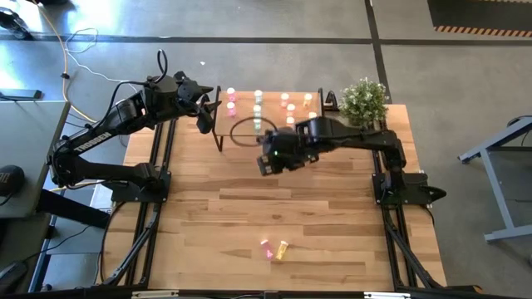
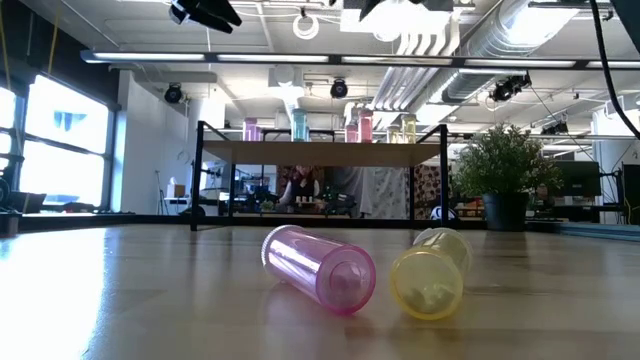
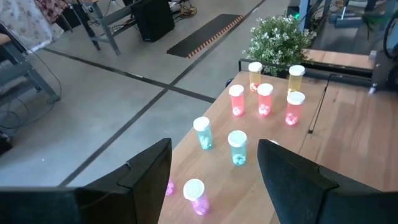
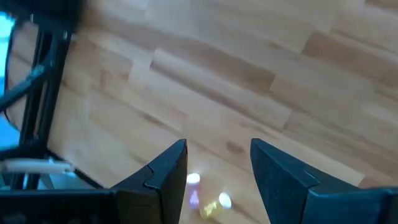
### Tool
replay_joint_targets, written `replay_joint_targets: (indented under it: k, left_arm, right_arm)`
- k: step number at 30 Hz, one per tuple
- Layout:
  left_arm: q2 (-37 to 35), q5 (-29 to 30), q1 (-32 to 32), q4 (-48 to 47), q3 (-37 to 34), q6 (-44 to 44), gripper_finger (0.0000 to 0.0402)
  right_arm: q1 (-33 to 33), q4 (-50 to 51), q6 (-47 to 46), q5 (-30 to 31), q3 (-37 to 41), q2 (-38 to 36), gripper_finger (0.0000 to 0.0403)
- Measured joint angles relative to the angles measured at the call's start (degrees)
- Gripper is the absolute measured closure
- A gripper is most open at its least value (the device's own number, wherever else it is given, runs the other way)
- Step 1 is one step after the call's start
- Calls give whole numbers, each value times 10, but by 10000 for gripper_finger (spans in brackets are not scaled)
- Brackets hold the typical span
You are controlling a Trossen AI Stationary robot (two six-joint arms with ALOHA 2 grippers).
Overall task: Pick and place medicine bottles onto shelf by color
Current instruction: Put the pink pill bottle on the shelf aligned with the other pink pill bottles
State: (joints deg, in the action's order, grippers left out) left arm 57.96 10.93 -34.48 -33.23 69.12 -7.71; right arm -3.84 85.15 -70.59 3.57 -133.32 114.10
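High view looks straight down; low view, table-level, shares 2 fallen bottles (image 2: 365,272).

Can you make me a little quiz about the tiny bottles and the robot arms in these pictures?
1. True or false: the pink bottle and the yellow bottle on the table are standing upright.
2. Which tool looks down toward those two bottles? A) left tool B) right tool
3. What leafy thing stands at the table's far right corner, beside the shelf?

Key:
1. False, both lie on their sides, next to each other.
2. B, the right tool, open and empty; the left tool hangs open beside the shelf, pointing toward its bottles.
3. A small potted plant.
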Motion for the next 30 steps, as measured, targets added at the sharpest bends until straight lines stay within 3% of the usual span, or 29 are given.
replay_joint_targets:
  k: [8,17,23,30]
  left_arm:
    - [0,-23,0,-18,0,52,174]
    - [-1,-46,1,-118,0,148,174]
    - [-2,-80,19,-196,0,211,174]
    - [-2,-66,49,-259,0,212,174]
  right_arm:
    - [-72,0,16,29,0,0,232]
    - [-138,-15,-7,59,0,3,188]
    - [-163,-65,-6,47,0,25,189]
    - [-181,-74,-14,10,0,84,192]
